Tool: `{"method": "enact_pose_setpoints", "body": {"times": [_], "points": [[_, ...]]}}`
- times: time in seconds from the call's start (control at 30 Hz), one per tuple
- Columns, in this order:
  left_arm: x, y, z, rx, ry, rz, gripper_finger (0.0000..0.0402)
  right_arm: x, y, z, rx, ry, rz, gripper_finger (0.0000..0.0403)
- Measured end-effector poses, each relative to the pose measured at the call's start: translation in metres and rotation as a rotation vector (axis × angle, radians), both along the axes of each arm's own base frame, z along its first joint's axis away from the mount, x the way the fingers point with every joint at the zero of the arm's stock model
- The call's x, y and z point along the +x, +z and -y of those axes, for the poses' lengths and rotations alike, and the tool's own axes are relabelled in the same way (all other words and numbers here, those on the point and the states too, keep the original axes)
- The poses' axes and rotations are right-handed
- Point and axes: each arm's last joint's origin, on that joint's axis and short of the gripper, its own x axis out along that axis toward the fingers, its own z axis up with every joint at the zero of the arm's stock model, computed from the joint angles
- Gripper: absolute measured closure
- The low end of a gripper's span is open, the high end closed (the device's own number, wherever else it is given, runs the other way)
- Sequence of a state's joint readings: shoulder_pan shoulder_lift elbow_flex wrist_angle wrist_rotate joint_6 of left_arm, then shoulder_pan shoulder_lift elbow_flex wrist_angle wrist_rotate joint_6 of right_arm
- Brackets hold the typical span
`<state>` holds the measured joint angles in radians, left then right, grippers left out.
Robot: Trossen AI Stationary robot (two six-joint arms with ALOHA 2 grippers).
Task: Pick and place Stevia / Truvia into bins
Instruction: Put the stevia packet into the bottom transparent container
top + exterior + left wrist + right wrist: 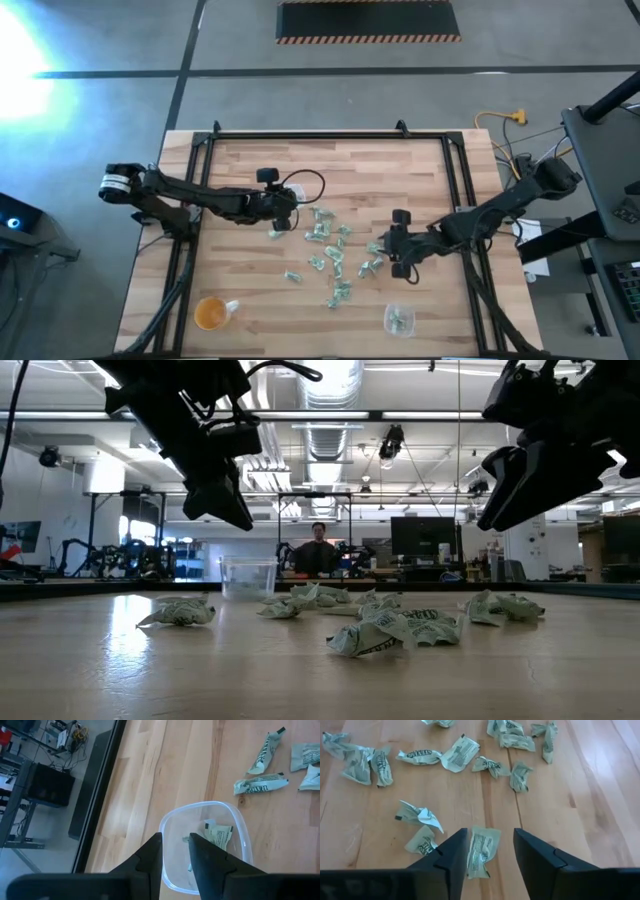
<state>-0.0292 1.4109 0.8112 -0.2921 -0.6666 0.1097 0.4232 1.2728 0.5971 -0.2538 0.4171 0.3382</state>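
Two dark jointed arms [215,200], black cable looping above.

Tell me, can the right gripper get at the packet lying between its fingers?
Probably yes. The right gripper is open, with its fingers either side of the packet, and nothing covers it; neighbouring packets lie apart from it.

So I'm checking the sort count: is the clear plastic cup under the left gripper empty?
No, the clear squarish plastic cup under the left gripper already holds a pale green paper packet.
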Motion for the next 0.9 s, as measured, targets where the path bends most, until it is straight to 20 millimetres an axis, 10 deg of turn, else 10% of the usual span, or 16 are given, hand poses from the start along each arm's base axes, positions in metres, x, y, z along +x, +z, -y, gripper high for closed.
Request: {"method": "enact_pose_setpoints", "body": {"times": [0.9], "points": [[-0.001, -0.001, 0.0, -0.001, 0.001, -0.004, 0.0322, 0.027, -0.043, 0.014, 0.072, 0.023, -0.194, 0.0246]]}}
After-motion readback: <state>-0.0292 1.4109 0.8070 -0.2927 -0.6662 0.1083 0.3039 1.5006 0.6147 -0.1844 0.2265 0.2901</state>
